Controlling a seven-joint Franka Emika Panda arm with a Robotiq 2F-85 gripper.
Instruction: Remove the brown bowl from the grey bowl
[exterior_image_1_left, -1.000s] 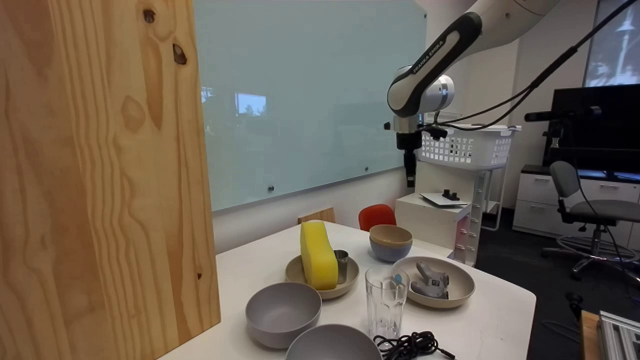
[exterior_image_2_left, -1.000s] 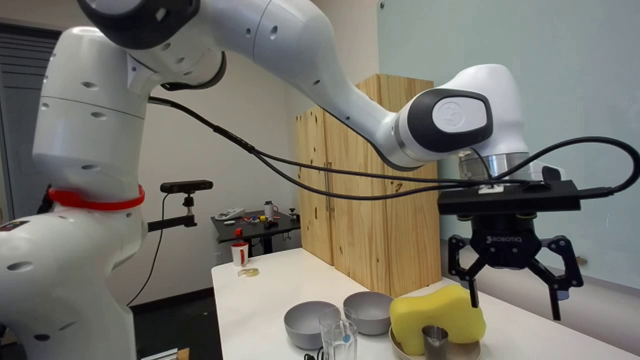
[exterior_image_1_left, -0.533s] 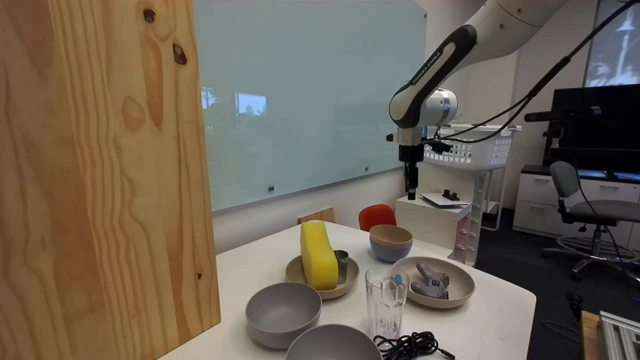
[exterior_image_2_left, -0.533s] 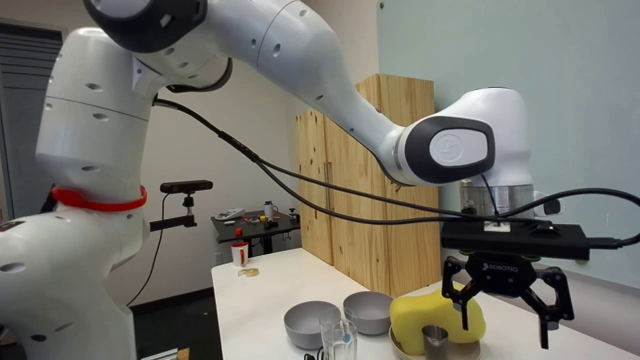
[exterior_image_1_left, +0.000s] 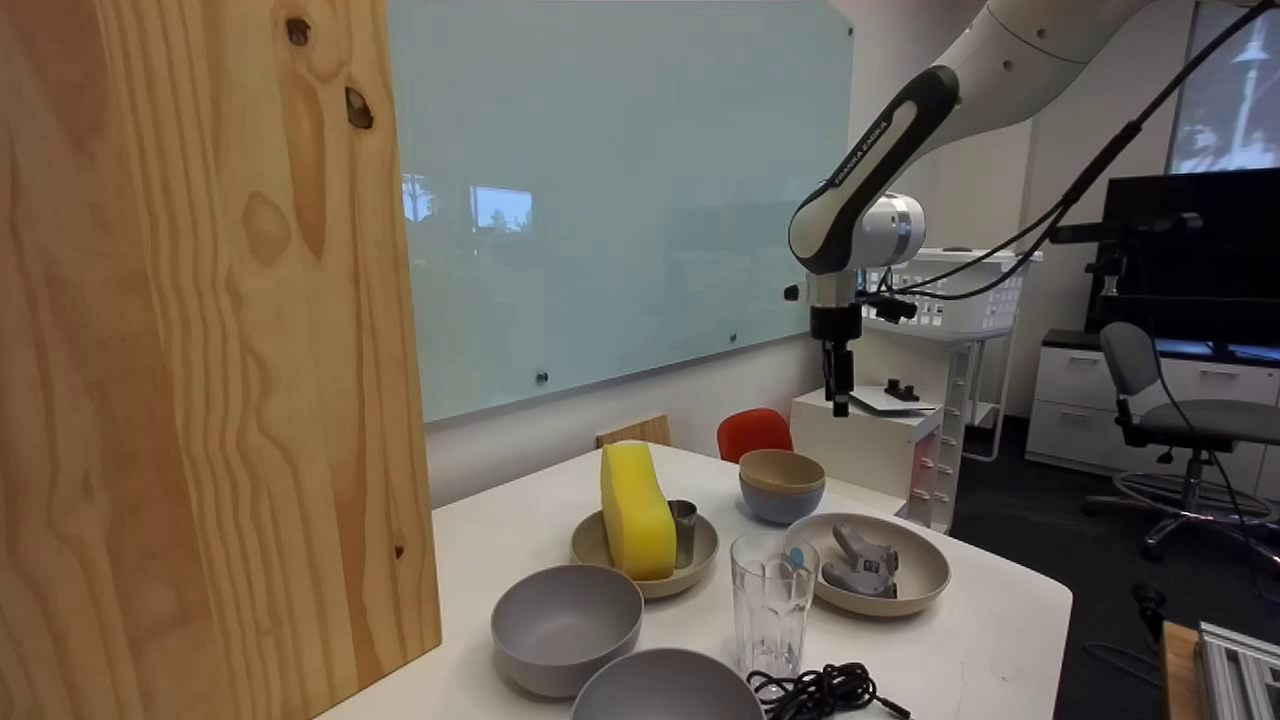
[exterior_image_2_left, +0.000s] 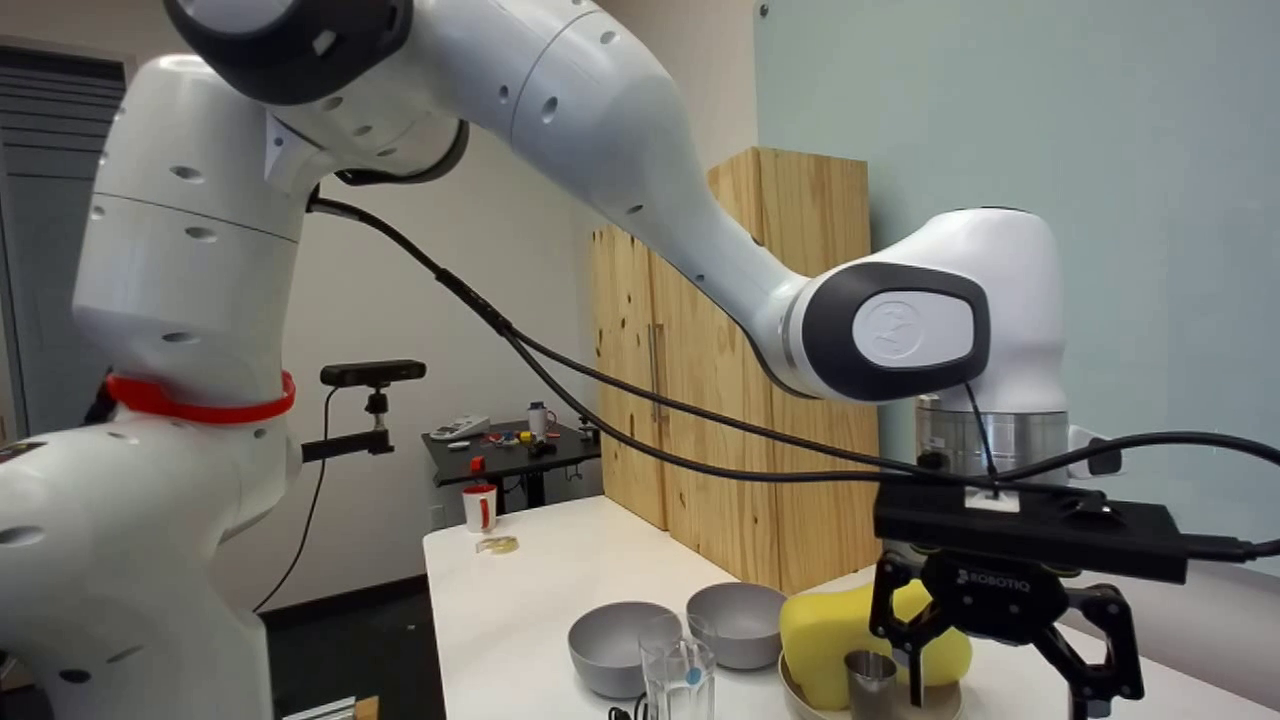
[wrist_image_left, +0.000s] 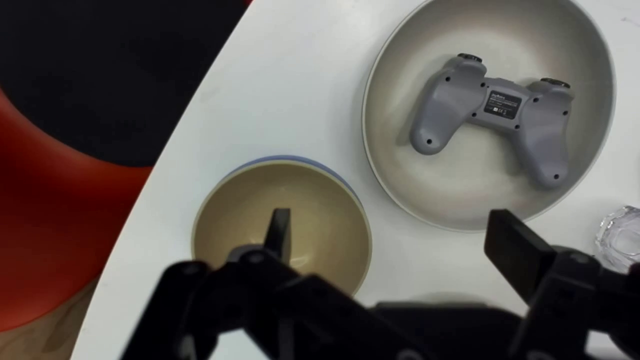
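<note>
The brown bowl (exterior_image_1_left: 780, 468) sits nested inside the blue-grey bowl (exterior_image_1_left: 782, 505) near the far table edge in an exterior view. In the wrist view the brown bowl (wrist_image_left: 325, 215) shows its inside, and a thin strip of the grey bowl's rim (wrist_image_left: 305, 160) shows behind it. Neither bowl shows in the exterior view that holds the robot base. My gripper (wrist_image_left: 391, 217) is open and empty. It hangs above the table, higher than the bowls; it shows in both exterior views (exterior_image_1_left: 840, 405) (exterior_image_2_left: 1000, 695). In the wrist view one finger overlaps the brown bowl, the other the dish edge.
A wide dish (exterior_image_1_left: 930, 548) with a game controller (exterior_image_1_left: 865, 565) stands close to the nested bowls. A drinking glass (exterior_image_1_left: 772, 610), black cable (exterior_image_1_left: 830, 690), larger grey bowls (exterior_image_1_left: 565, 620) and a dish holding a yellow block (exterior_image_1_left: 635, 515) and metal cup (exterior_image_1_left: 684, 535) share the table.
The arm and open gripper have come down towards the table, shifting slightly right in an exterior view. The bowls and other objects have not moved.
</note>
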